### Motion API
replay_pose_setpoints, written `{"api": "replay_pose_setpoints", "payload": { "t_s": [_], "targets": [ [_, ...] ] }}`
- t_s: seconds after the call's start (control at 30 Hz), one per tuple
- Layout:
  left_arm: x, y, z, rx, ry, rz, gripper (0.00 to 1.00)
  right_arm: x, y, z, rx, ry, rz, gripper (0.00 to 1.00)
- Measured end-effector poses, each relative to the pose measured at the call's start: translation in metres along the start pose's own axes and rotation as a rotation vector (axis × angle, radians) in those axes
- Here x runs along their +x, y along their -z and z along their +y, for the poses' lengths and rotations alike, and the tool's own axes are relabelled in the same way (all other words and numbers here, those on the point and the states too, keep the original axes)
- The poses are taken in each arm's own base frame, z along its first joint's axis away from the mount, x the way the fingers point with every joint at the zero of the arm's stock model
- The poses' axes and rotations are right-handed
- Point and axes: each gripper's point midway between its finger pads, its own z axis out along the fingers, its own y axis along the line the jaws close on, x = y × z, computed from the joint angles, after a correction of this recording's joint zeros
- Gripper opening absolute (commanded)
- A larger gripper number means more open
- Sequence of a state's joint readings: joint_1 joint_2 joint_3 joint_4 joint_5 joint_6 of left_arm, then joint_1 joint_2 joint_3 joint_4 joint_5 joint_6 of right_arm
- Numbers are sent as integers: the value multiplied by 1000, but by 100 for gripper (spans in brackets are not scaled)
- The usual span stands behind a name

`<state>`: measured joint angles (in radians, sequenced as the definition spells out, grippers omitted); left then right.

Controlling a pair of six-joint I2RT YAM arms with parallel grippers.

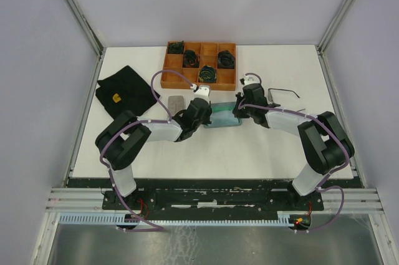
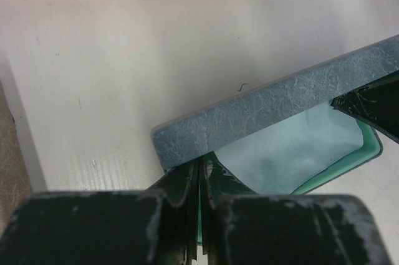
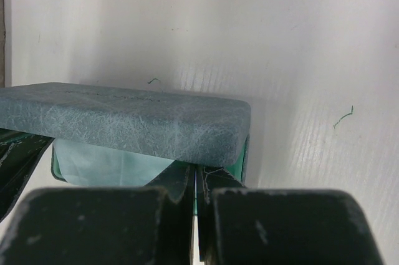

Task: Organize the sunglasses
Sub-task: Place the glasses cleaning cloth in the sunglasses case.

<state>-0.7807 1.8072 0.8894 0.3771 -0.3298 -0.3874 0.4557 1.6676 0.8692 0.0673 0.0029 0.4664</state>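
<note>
One pair of thin dark wire-framed sunglasses lies on the white table, right of my right arm. A blue oblong case sits mid-table between both grippers. Its lid is well open over a teal base holding a pale cloth. My left gripper is shut, its tips tucked under the lid at the case's left end. At the right end my right gripper is shut too, tips under the lid. No glasses show inside the case.
A wooden compartment tray with several dark green coiled bundles stands at the back. A grey case lies just left of my left wrist. A black cloth lies at the far left.
</note>
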Motion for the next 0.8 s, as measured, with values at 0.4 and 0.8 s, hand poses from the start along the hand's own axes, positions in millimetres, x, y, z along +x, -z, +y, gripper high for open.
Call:
{"api": "replay_pose_setpoints", "payload": {
  "t_s": [0.4,0.8],
  "targets": [
    [1,0,-1,9,-16,3,3,-3,0,-6,32,-2,-14,0],
    [1,0,0,8,-19,3,13,-3,0,-7,29,1,-11,11]
  ]
}}
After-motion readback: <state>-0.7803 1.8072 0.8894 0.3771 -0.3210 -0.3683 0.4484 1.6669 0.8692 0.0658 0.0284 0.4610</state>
